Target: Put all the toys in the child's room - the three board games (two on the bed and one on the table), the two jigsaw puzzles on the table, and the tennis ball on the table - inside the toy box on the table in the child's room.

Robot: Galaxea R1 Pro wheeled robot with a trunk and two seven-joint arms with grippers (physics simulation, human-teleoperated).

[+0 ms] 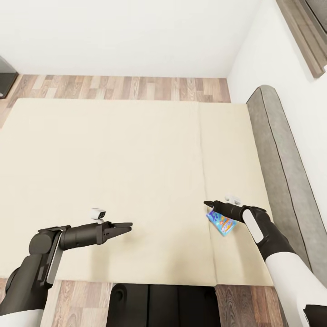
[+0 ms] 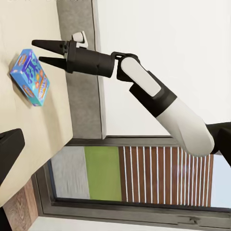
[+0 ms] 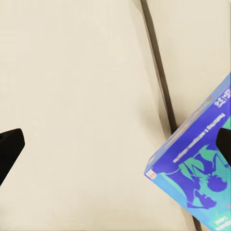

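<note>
Head view shows the right pincer (image 1: 210, 204) stretched over the bed (image 1: 113, 172), fingers open, holding nothing, just above the blue board game (image 1: 221, 223). The game lies flat on the bed, beside the seam near the grey headboard (image 1: 281, 163). The left pincer (image 1: 125, 225) is held out level, jaws open and empty, well apart from the game.

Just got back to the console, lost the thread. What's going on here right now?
The robot is standing at the bed, both arms out over the mattress. The right end effector is open and hovering just above a blue board game lying on the bed near the grey headboard; it has not gripped the box yet. The left end effector is held out over bare mattress, carrying nothing.
</note>
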